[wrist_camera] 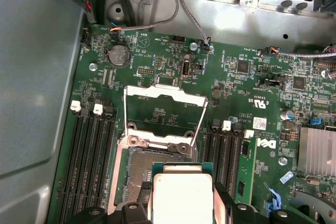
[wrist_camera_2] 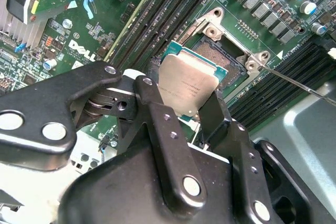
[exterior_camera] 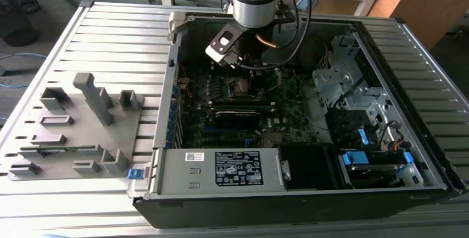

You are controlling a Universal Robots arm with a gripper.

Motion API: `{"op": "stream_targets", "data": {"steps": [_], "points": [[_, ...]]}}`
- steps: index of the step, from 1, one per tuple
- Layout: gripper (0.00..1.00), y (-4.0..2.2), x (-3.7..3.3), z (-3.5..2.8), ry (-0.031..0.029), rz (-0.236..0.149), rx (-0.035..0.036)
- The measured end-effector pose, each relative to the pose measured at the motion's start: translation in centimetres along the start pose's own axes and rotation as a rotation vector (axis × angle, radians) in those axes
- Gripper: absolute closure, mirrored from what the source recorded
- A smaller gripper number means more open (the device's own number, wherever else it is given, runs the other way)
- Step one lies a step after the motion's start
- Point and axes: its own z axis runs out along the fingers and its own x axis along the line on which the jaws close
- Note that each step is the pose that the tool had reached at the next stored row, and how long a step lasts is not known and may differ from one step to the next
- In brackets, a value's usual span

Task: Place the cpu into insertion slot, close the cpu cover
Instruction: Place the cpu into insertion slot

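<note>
My gripper [wrist_camera_2: 184, 106] is shut on the cpu [wrist_camera_2: 186, 83], a thin square chip with a dull silver face, held by two opposite edges between the black fingers [wrist_camera_2: 152, 100]. The chip hangs tilted just above one side of the insertion slot [wrist_camera_2: 223, 56], partly covering it. In the first wrist view the cpu [wrist_camera: 181, 195] sits over the near edge of the insertion slot [wrist_camera: 134, 174]. The cpu cover [wrist_camera: 163, 97], a silvery hollow frame, is swung open beyond the slot. Its thin wire lever [wrist_camera_2: 294, 83] sticks out sideways. In the exterior view my arm [exterior_camera: 253, 7] reaches down into the open case.
Long black memory slots [wrist_camera: 86, 156] flank the socket on both sides. A finned heatsink [wrist_camera: 317, 150] and loose cables [wrist_camera: 157, 14] lie near the board. The grey power-supply box [exterior_camera: 219, 169] fills the case front; a grey fixture [exterior_camera: 81, 128] stands at the exterior view's left.
</note>
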Motion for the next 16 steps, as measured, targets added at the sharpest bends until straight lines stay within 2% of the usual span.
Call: {"op": "stream_targets", "data": {"steps": [16], "points": [[0.46,0.0,0.0,0.03,-0.0018,0.021,0.0009]]}}
